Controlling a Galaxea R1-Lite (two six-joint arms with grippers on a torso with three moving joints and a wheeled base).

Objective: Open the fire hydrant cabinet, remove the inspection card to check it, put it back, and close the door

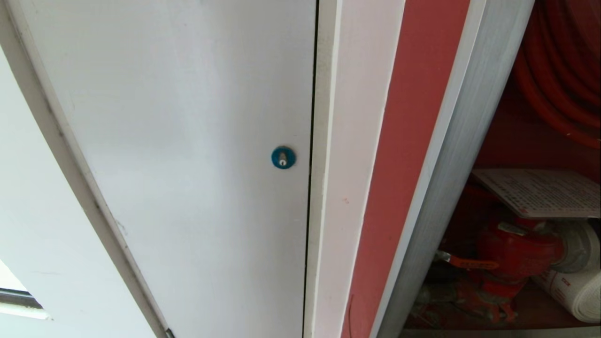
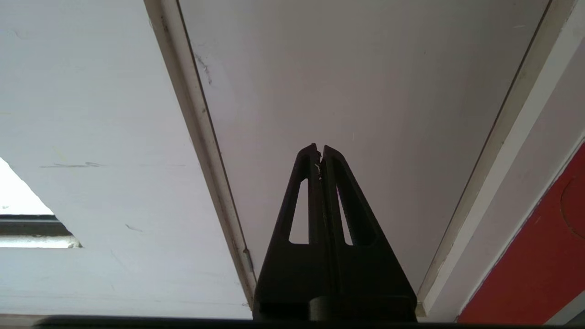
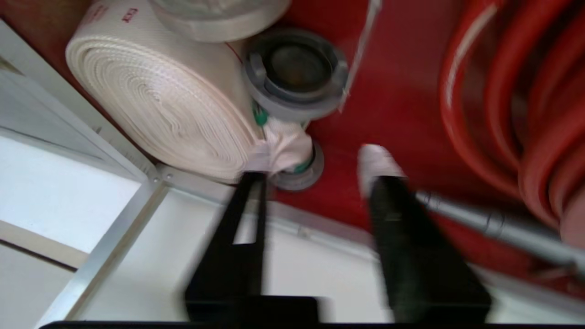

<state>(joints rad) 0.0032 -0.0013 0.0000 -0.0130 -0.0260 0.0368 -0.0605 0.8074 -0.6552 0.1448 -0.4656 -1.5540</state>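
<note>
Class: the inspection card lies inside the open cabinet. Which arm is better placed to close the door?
Right. The right gripper, fingers apart, is at the fire hydrant cabinet; the left gripper, shut, faces the white panel.

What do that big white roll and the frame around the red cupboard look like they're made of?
The white rolled hose looks like woven fabric: flat layers wound in a coil, with a fine weave on its face. The fire hydrant cabinet has a frame that seems to be brushed metal, probably aluminium: silver, with fine lengthwise streaks and a dull sheen.
</note>
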